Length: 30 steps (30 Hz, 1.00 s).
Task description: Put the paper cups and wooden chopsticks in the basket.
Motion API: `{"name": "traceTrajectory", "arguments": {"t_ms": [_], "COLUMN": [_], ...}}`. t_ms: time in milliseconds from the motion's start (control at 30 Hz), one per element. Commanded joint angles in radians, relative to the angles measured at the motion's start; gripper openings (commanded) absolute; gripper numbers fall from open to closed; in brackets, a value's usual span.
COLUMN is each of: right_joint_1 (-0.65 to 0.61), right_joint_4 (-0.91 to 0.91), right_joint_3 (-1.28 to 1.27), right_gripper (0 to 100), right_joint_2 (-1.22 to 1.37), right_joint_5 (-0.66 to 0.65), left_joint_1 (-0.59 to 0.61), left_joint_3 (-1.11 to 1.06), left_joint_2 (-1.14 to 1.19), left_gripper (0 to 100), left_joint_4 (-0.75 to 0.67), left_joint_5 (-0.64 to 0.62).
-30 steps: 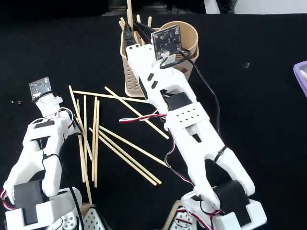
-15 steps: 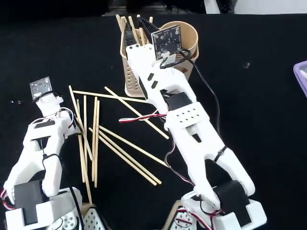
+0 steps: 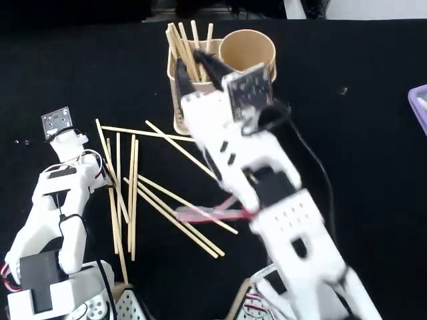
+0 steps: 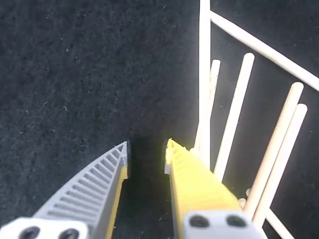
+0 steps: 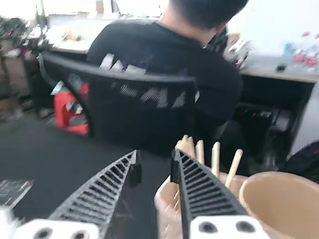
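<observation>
A tan slotted basket (image 3: pixel 180 115) stands at the far middle of the black table with several wooden chopsticks (image 3: pixel 185 48) upright in it. A paper cup (image 3: pixel 247 50) sits right against it; whether it is inside I cannot tell. My right gripper (image 3: pixel 195 68) hovers open and empty just on the near side of the basket, and its wrist view shows the basket rim (image 5: pixel 164 196), chopstick tips (image 5: pixel 215 154) and the cup (image 5: pixel 279 199). Several loose chopsticks (image 3: pixel 133 190) lie on the table. My left gripper (image 4: pixel 146 149) is low over the table, slightly open, beside loose chopsticks (image 4: pixel 232 114).
The left arm (image 3: pixel 63 180) stands at the near left, next to the loose pile. A purple object (image 3: pixel 419 103) shows at the right table edge. Red and white cables (image 3: pixel 207 215) hang under the right arm. A person on a chair (image 5: pixel 149 99) sits beyond the table.
The right gripper let go of the chopsticks into the basket and drew back toward the near side. The left arm stayed still.
</observation>
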<state>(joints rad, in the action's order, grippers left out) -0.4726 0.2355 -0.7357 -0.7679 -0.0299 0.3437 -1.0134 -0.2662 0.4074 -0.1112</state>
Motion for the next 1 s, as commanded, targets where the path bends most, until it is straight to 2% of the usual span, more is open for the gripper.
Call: {"name": "traceTrajectory", "arguments": {"t_ms": [0,200,400,567,967], "right_joint_1": [-0.063,-0.114,-0.157,-0.203,-0.203], "right_joint_4": [0.290,0.628,0.792,0.806,0.792], "right_joint_3": [-0.012,-0.015,-0.027,-0.127,-0.280], "right_gripper": [11.3,11.3,11.3,11.3,11.3], "right_joint_2": [-0.260,-0.469,-0.496,-0.475,-0.484], "right_joint_5": [-0.009,-0.011,-0.106,-0.146,-0.150], "left_joint_1": [-0.016,-0.016,-0.015,-0.012,-0.008], "left_joint_3": [0.008,0.008,0.008,0.008,0.007], "left_joint_2": [-0.008,-0.008,-0.008,-0.008,-0.008], "left_gripper": [13,13,13,13,13], "left_joint_4": [-0.015,-0.018,-0.015,-0.014,-0.014], "left_joint_5": [-0.002,-0.002,-0.002,-0.002,-0.002]}}
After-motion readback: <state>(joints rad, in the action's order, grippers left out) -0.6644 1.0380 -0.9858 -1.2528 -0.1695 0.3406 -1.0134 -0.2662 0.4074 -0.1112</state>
